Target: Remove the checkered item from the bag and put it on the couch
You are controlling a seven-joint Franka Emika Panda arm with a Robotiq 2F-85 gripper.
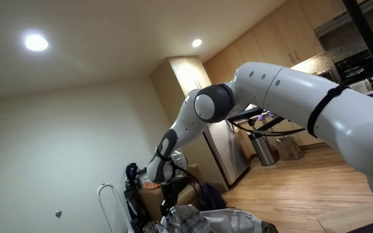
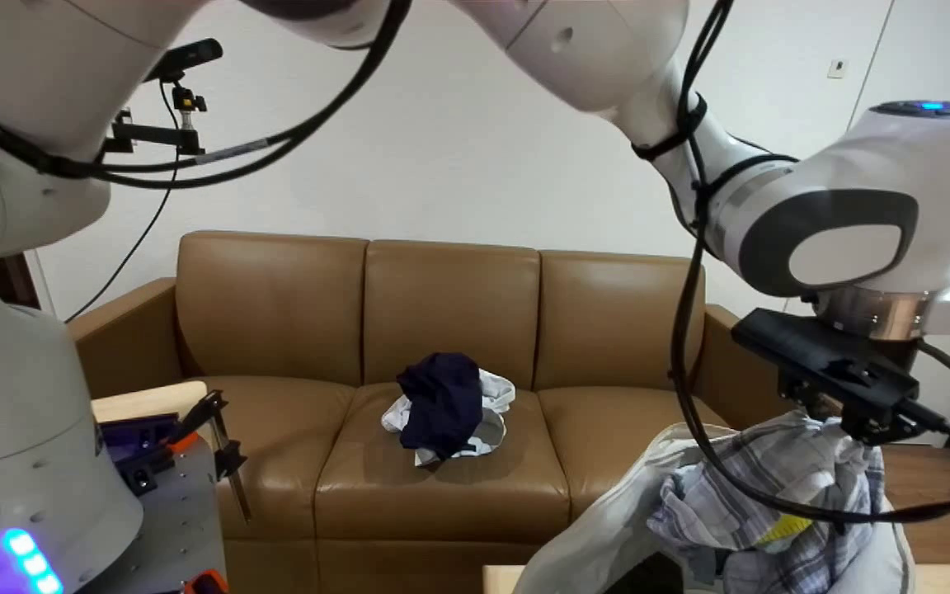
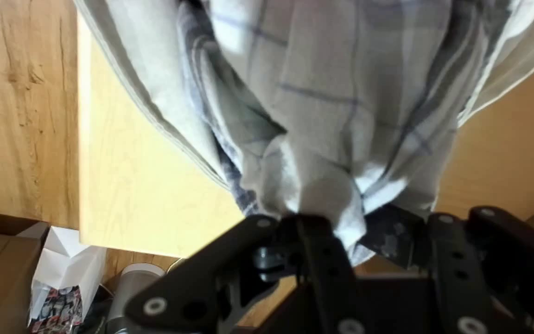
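Note:
The checkered cloth [image 2: 772,462], white-grey with blue-grey lines, is bunched at the mouth of the pale bag [image 2: 586,540] and rises toward my gripper [image 2: 867,425]. It also shows in an exterior view [image 1: 189,220] and fills the wrist view [image 3: 327,106]. My gripper [image 3: 339,232] has a fold of the cloth between its fingers, which press on it from both sides. The fingertips are partly hidden by the cloth. The lower part of the cloth is still inside the bag. The brown couch [image 2: 450,305] stands behind the bag.
A navy garment [image 2: 442,404] and a light grey garment [image 2: 496,392] lie on the couch's middle seat. The bag stands on a light wooden table [image 3: 146,204]. A yellow item [image 2: 784,528] shows among the cloth. Black cables [image 2: 689,355] loop beside the wrist.

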